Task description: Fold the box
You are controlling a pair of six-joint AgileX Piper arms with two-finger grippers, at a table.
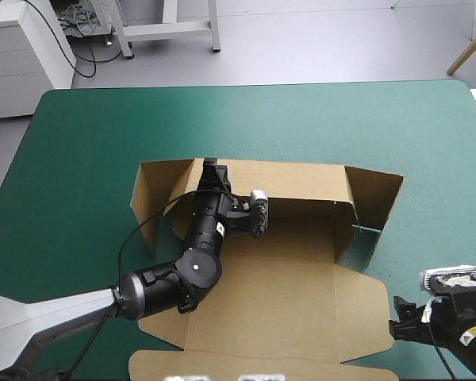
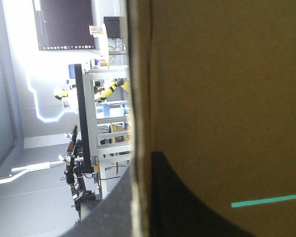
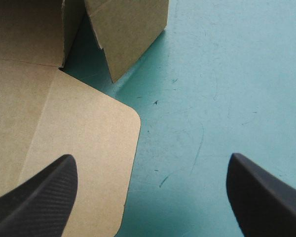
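Mid-frame, left fingers (image 1: 213, 171) clamp rear wall of the box (image 1: 285, 294); right fingers (image 3: 42, 197) spread wide, empty (flap beside them, lower right).

Bright, even overhead light falls on the teal-green table cover (image 1: 87, 143). The brown cardboard box (image 1: 278, 294) throws a soft shadow ahead of the right gripper (image 3: 151, 157); its wall at the left gripper (image 1: 212, 168) is dim.

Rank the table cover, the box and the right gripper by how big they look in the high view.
1. The teal-green cover, filling most of the view.
2. The brown box, spread over the cover's middle and near side.
3. The right gripper, small beside the box's near right flap.
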